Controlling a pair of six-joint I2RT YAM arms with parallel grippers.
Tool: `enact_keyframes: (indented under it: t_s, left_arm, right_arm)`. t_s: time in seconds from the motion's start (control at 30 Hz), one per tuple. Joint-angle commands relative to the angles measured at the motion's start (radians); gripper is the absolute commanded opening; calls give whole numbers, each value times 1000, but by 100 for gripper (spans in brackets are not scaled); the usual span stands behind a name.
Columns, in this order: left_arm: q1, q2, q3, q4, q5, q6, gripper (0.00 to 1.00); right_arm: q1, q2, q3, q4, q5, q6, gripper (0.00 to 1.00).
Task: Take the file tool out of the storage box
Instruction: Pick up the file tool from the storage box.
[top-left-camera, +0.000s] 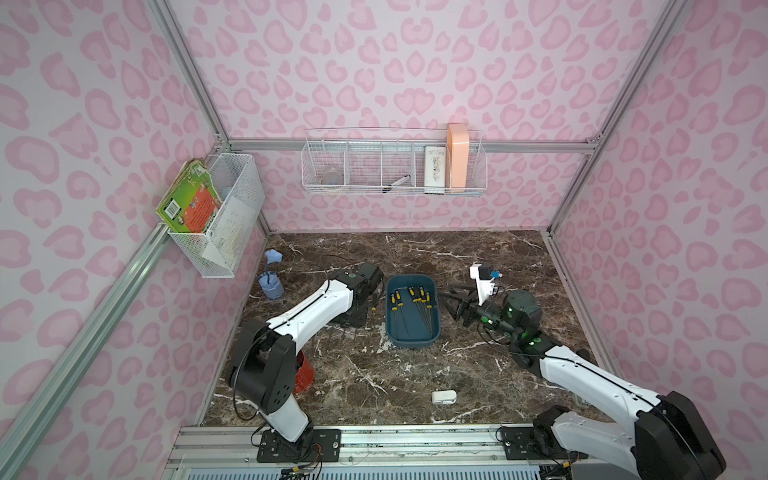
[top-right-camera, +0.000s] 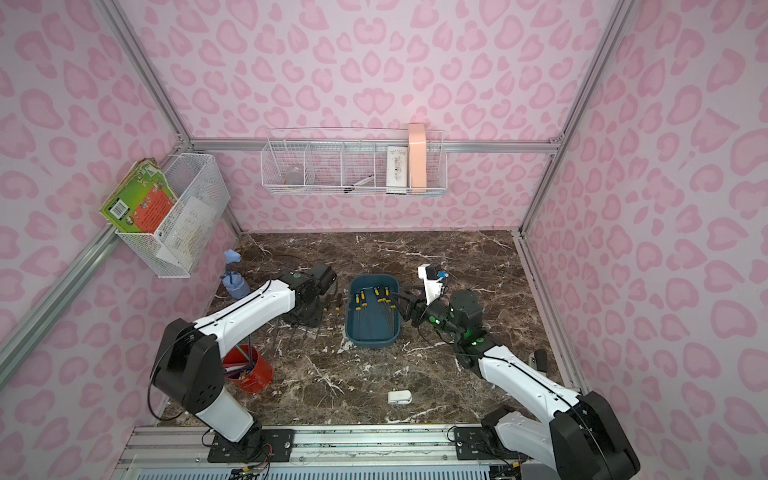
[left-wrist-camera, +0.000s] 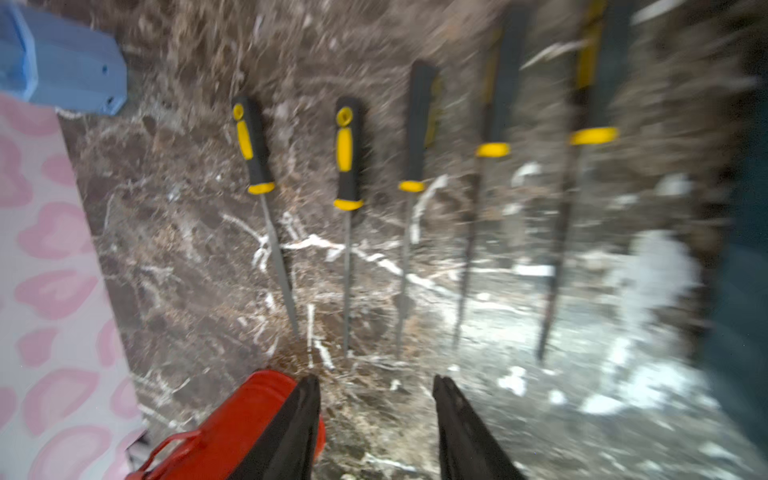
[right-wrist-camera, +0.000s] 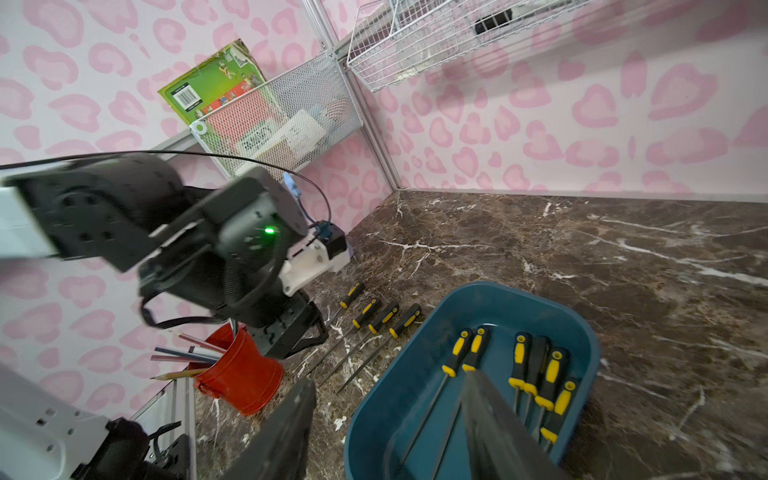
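Teal storage box (top-left-camera: 411, 343) on the brown, white-veined marble tabletop (top-left-camera: 415, 374), between the two arms. Just beside its right wall, right gripper (right-wrist-camera: 386, 386), jaws apart and empty, one finger (right-wrist-camera: 490, 415) over the box's inside. Inside, several files (right-wrist-camera: 457, 353) lying flat (exact count hidden by that finger): thin grey metal shafts, black handles with yellow inlays and collars. Left of the box, left gripper (left-wrist-camera: 376, 380), jaws apart, holding nothing, near the tips of a row of files (left-wrist-camera: 347, 166) on the stone. Box smooth plastic, rounded corners, low walls.
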Motion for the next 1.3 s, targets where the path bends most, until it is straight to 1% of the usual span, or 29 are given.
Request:
enact_keyframes:
  t_s: [0.0,0.03,0.1,0.17,0.27,0.33,0.37,0.43,0.47,0.5,0.6,0.67,0.7,0.8,0.9,1.03,1.13,1.27]
  left_arm:
    - [-10,-113,-86,298,234,-10,56]
    - [-15,-140,-112,370,275,-44,58]
    - [-41,-155,-153,504,349,-40,58]
    - [-75,-115,-129,527,345,-63,58]
    - [-109,8,-40,514,377,-69,57]
    - [-133,80,11,517,346,-72,57]
    - [-142,102,26,523,332,-75,55]
    - [-158,146,71,526,294,-78,44]
    - [-163,168,95,524,262,-81,41]
    - [-168,203,132,510,245,-78,40]
    - [-172,313,253,449,231,-87,30]
    - [-176,378,300,414,188,-89,29]
    - [-176,405,328,381,154,-89,31]
    - [-174,423,339,358,74,-133,30]
    - [-167,455,359,367,101,-127,29]
    - [-154,526,401,366,184,-126,29]
    - [-151,557,427,350,171,-127,27]
    - [-141,564,423,351,132,-135,25]
  right_arm:
    - [1,27,33,-68,73,-45,54]
    - [0,29,35,-76,85,-46,54]
    - [0,24,16,-54,103,-38,55]
    - [-2,21,5,-47,109,-31,55]
    - [-5,9,-12,-43,111,-26,55]
    - [-8,-18,-34,-43,126,-25,55]
    - [-12,-33,-43,-45,134,-26,55]
    - [-23,-66,-62,-55,145,-32,55]
    - [-26,-78,-69,-55,153,-32,55]
    - [-31,-90,-76,-51,159,-31,54]
    - [-36,-102,-85,-44,159,-32,54]
    - [-36,-102,-90,-39,156,-35,54]
    - [-36,-103,-94,-35,155,-34,54]
    - [-36,-111,-111,-14,153,-26,54]
    - [-36,-107,-121,18,139,-16,54]
    - [-36,-97,-118,19,124,-15,54]
    - [-36,-96,-120,19,129,-16,54]
    - [-36,-92,-121,24,128,-17,55]
